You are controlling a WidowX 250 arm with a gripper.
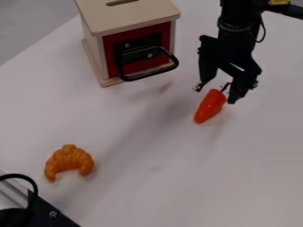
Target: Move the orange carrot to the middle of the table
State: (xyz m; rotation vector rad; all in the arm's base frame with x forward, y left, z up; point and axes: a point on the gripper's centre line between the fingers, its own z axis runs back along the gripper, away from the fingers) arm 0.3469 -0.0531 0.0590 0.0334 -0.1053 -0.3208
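The smooth, tapered orange carrot point(209, 107) seems to lie on the plain white bench point(160, 190), right of the wooden box point(133, 20), its thick end beneath the open claw point(215, 94), which straddles it as a grasp would need, well apart from the ridged, curved toy croissant point(69, 161).

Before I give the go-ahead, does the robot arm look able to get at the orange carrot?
Probably yes: its open gripper hangs right by one end of the carrot, and nothing seems to block it; the wooden box sits off to the side.
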